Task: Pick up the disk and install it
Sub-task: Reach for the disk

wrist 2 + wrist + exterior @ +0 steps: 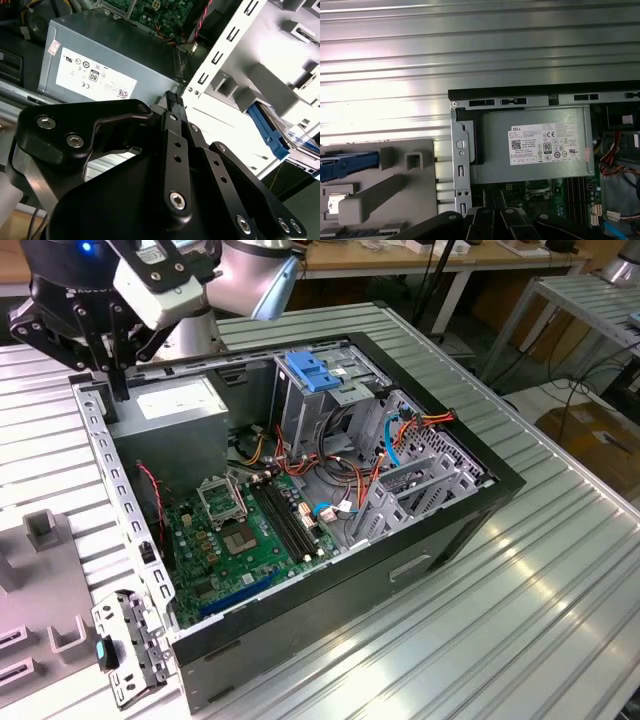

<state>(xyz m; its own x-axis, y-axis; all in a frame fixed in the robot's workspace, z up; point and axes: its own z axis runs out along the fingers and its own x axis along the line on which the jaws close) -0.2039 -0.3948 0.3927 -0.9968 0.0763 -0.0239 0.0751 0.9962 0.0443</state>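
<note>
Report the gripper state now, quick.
Gripper: closed, holding nothing, near the power supply in the open computer case.

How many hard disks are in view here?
1: the disk sits in the grey fixture beside the open computer case; more could be hidden in the drive cage.

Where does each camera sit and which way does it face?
Exterior view: off the arm, looking down into the open case; arm at the exterior view's left.
Second wrist view: on the arm, looking past the claw at the power supply.
First wrist view: on the arm, looking down on table and power supply; claw shows.
Shared: all three show the power supply.
</note>
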